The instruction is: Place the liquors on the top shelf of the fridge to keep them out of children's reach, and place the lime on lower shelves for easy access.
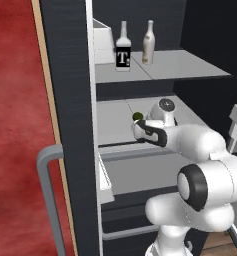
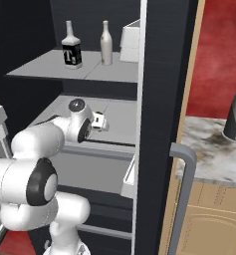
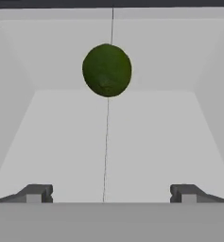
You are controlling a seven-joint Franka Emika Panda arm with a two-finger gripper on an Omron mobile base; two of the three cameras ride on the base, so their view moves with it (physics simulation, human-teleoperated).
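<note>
Fridge (image 1: 70, 100): tall cabinet, matt black to dark grey, door swung open, with a rounded grey bar handle (image 1: 47, 190) on the door. Interior fitted with flat, smooth light-grey shelf panels.

Top shelf (image 1: 190, 67): highest panel. Bears both liquors, upright and side by side, apart from each other. First, a white square bottle (image 1: 123, 50) with a narrow neck and a black label marked with a white "T". Second, a slim beige-brown bottle (image 1: 148, 45), rounded body tapering to a white neck. A pale boxy bin (image 1: 102, 35) stands at the shelf's door side.

Lower shelf (image 1: 112, 120): panel directly beneath the top one, with a thin seam line running front to back.

Lime (image 3: 107, 70): small dark green ball, faintly mottled skin, resting on the lower shelf on the seam line, toward the back. In the left base view it shows just beyond the hand.

Gripper (image 3: 108, 194): two small dark finger tips spread wide, nothing between them, holding nothing; the lime lies ahead of them, clear of both. The white arm with dark joints reaches in over the lower shelf.

Beside the fridge: red wall (image 1: 15, 125), tan wooden cabinet (image 2: 209, 219), mottled stone counter (image 2: 209, 149) carrying a grey canister (image 2: 235, 117).
</note>
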